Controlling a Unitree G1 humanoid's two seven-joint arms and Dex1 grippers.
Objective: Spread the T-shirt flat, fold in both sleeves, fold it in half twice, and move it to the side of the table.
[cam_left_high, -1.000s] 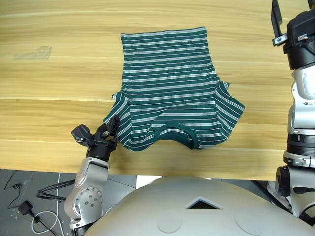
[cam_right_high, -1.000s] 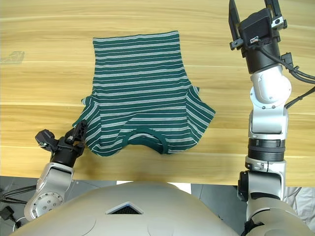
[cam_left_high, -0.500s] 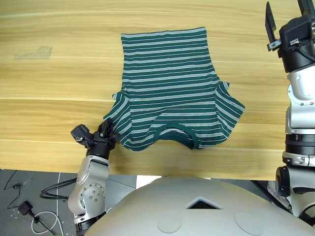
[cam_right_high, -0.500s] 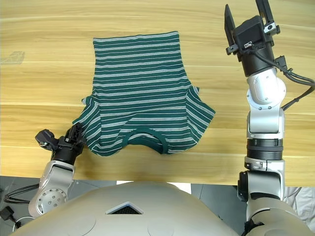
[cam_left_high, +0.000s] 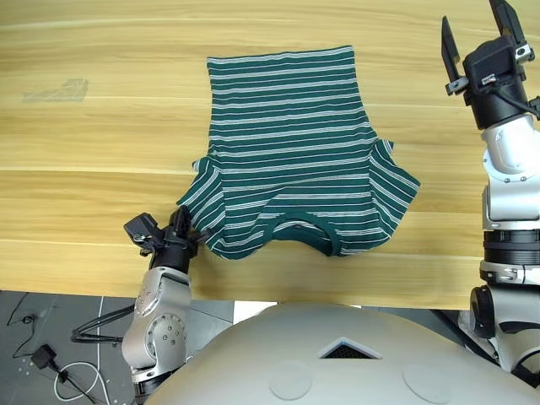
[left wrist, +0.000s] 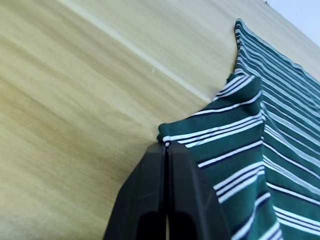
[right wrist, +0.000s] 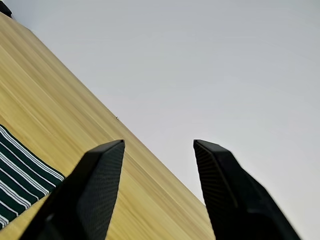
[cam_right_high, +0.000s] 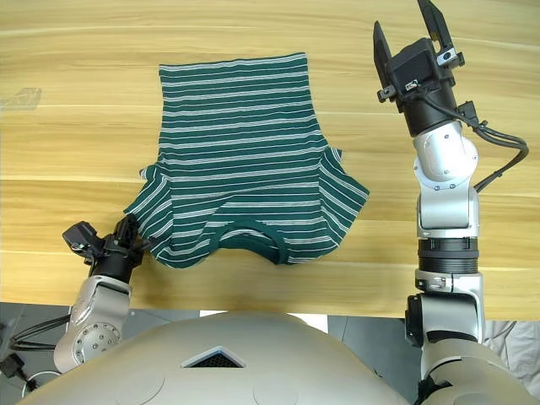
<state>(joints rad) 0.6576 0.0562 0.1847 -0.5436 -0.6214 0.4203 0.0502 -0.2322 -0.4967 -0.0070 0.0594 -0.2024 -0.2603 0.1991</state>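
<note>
A dark green T-shirt [cam_left_high: 291,152] with white stripes lies on the wooden table [cam_left_high: 93,143], hem toward the far side, collar toward the near edge, both sleeves spread outward. My left gripper [cam_left_high: 187,232] is shut on the edge of the shirt's left sleeve [left wrist: 220,132] near the table's front edge; in the left wrist view its fingers [left wrist: 150,195] are pressed together at the sleeve hem. My right gripper [cam_right_high: 410,38] is held up in the air, open, right of the shirt and apart from it. Its two fingers [right wrist: 100,185] stand wide apart over the table's far edge.
The bare wooden table extends left and right of the shirt. A faint mark [cam_left_high: 57,89] shows on the far left of the tabletop. The table's front edge [cam_left_high: 337,291] runs just below the collar.
The left gripper has closed onto the left sleeve's edge. The right arm has swung leftward, its open gripper now nearer the shirt.
</note>
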